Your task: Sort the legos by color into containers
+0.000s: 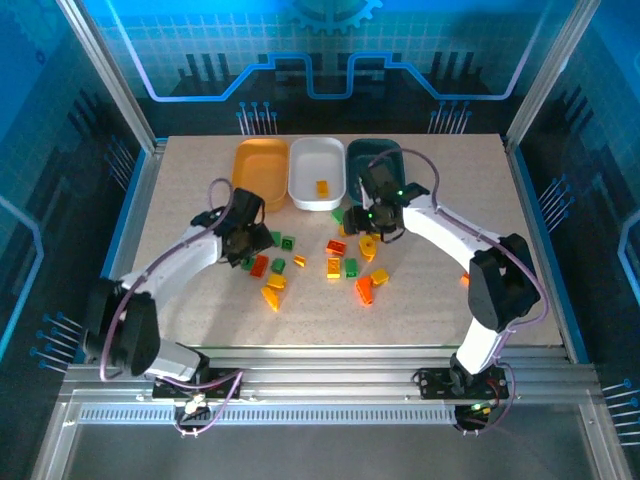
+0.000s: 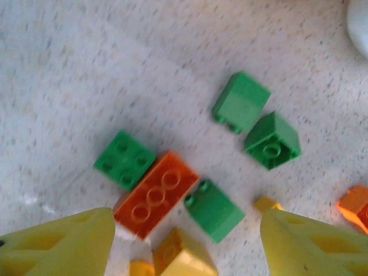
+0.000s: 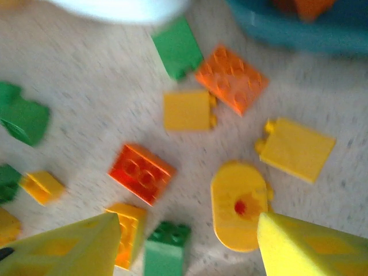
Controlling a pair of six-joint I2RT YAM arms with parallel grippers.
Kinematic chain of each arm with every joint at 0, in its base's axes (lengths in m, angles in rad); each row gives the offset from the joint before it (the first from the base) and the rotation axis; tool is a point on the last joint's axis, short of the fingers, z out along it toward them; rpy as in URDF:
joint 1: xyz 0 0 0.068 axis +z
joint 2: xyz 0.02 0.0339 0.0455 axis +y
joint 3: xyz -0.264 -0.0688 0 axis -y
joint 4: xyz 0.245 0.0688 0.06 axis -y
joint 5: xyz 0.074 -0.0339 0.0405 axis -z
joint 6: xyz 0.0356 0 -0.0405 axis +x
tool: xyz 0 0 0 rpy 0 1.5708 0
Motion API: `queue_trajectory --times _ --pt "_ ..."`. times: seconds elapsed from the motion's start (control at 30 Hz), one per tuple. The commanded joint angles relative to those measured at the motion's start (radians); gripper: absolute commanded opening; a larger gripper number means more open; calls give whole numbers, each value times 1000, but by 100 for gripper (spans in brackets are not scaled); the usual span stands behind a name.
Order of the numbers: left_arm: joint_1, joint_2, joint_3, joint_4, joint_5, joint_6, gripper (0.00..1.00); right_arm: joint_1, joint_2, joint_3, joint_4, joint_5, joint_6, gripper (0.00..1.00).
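Green, yellow and orange-red legos lie scattered mid-table below the orange tray (image 1: 260,170), white tray (image 1: 305,172) and dark teal tray (image 1: 372,152). One yellow brick (image 1: 322,187) lies in the white tray. My left gripper (image 1: 256,245) hovers open over an orange-red brick (image 2: 156,194), a green brick (image 2: 214,210) and a yellow brick (image 2: 181,253), holding nothing. My right gripper (image 1: 362,222) is open above a red brick (image 3: 141,173), a green brick (image 3: 165,250) and a rounded yellow piece (image 3: 238,204), its fingers (image 3: 63,247) apart.
More green bricks (image 2: 241,102) lie beyond the left gripper. An orange plate (image 3: 231,79) and flat yellow bricks (image 3: 296,148) lie near the teal tray's rim (image 3: 299,31). The right arm reaches across in front of the teal tray. Metal rails frame the table.
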Motion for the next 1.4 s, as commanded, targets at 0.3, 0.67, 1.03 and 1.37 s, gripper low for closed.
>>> queue_trajectory --times 0.3,0.67,1.03,1.37 --pt "-11 470 396 -137 -71 278 63 -26 -85 -124 96 -71 22 64" --pt "-11 527 339 -54 -18 345 65 -51 -134 -184 138 -100 35 65" --pt "-9 580 347 -24 20 367 60 -51 -168 -198 141 -106 38 65" --pt "-24 452 351 -50 16 361 27 -48 -211 -210 142 -116 47 66"
